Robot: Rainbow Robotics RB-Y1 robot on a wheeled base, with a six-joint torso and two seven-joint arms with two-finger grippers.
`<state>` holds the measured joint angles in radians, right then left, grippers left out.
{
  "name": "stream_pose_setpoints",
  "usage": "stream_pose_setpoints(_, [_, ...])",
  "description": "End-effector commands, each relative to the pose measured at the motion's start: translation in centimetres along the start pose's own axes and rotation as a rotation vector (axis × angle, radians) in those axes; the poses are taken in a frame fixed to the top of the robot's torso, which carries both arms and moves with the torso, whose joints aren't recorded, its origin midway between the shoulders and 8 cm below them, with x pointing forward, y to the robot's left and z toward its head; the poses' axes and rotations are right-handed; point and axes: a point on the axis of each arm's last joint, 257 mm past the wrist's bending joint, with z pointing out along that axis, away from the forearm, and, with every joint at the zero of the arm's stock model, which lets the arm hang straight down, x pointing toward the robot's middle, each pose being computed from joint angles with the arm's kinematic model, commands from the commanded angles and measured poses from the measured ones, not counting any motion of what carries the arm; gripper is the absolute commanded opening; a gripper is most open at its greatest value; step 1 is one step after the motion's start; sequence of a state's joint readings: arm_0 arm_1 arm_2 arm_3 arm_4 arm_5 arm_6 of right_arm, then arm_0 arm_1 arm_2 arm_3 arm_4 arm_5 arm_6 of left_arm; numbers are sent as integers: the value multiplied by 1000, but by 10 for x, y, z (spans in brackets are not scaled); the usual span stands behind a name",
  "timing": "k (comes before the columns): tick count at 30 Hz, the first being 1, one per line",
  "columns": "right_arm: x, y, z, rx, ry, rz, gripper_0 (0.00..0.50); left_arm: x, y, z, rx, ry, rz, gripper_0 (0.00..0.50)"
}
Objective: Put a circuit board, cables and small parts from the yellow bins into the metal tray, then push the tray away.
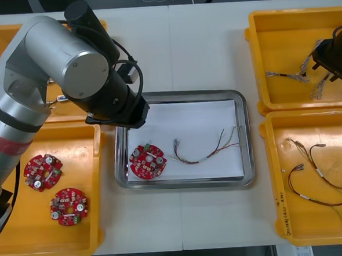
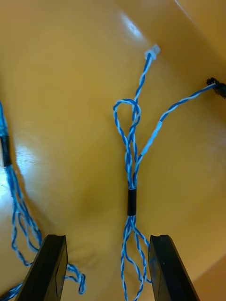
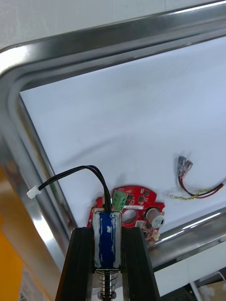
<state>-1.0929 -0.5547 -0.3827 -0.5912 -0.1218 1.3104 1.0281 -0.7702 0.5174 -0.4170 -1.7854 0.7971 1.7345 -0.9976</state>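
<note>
Over the left end of the metal tray (image 1: 180, 96), in the front view, the left arm (image 1: 69, 70) is reaching in from its side's yellow bins (image 1: 27, 241), its wrist hanging above the tray's far-left corner. A round red circuit board (image 1: 147, 162) and a red and yellow cable (image 1: 210, 151) are already lying on the white liner (image 1: 194, 121). Across the table the right gripper (image 1: 326, 60) is hovering over the far right bin (image 1: 281, 22), above the twisted blue and white cables (image 1: 295, 75).

From the right wrist, that gripper's fingers (image 2: 49, 268) are standing apart, released. One blue and white cable (image 2: 129, 160) is running up between them on the bin floor, its black sleeve (image 2: 132, 201) just ahead of the tips. A good grasp is probably calling for a straight drop and a close at that sleeve, where the strands are bundled, keeping clear of the neighbouring cable (image 2: 14, 221).

From the left wrist, the left gripper (image 3: 107, 254) is clenching a small metal part (image 3: 107, 235), blue-bodied, with a black lead (image 3: 80, 171) curling off it, above the tray near the circuit board. Releasing well likely means lowering toward bare liner beside the board, so the part is not landing on it and the lead is falling inside the rim.
</note>
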Motion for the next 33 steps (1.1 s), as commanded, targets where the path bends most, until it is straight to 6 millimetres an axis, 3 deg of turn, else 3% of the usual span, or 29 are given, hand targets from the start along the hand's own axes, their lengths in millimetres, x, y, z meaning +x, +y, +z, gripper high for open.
stream_pose_setpoints(1, [-24, -4, -12, -27, -37, 52, 500, -22, -25, 2, 28, -46, -52, 0])
stream_pose_setpoints(9, [-8, -11, 9, -65, 3, 84, 500, -30, -19, 28, 4, -76, -49, 0])
stream_pose_setpoints(17, [-3, -43, 32, 4, -25, 27, 491, -30, -8, 42, -51, -87, -27, 0])
stream_pose_setpoints(18, [-2, -43, 33, 3, -24, 26, 478, -31, -9, 41, -49, -88, -29, 0])
stream_pose_setpoints(19, [-2, -45, 34, 5, -23, 25, 428, -30, -8, 42, -51, -87, -31, 0])
stream_pose_setpoints(21, [0, -48, 36, 7, -20, 23, 259, -30, -9, 42, -48, -88, -33, 5])
stream_pose_setpoints(22, [1, -49, 37, 9, -17, 20, 129, -30, -8, 42, -50, -87, -32, 23])
stream_pose_setpoints(23, [2, -49, 39, 9, -16, 18, 88, -30, -8, 42, -50, -87, -33, 111])
stream_pose_setpoints(24, [4, -48, 40, 9, -15, 11, 63, -30, -8, 42, -50, -87, -35, 260])
stream_pose_setpoints(25, [6, -47, 41, 11, -13, 9, 49, -31, -8, 42, -51, -89, -36, 323])
stream_pose_setpoints(26, [7, -46, 41, 9, -12, 4, 23, -30, -8, 42, -51, -88, -38, 457])
stream_pose_setpoints(27, [9, -44, 42, 5, -7, 5, 14, -31, -8, 41, -51, -90, -39, 500])
stream_pose_setpoints(33, [20, -34, 44, -19, 19, -7, 0, -30, -8, 41, -50, -87, -57, 500])
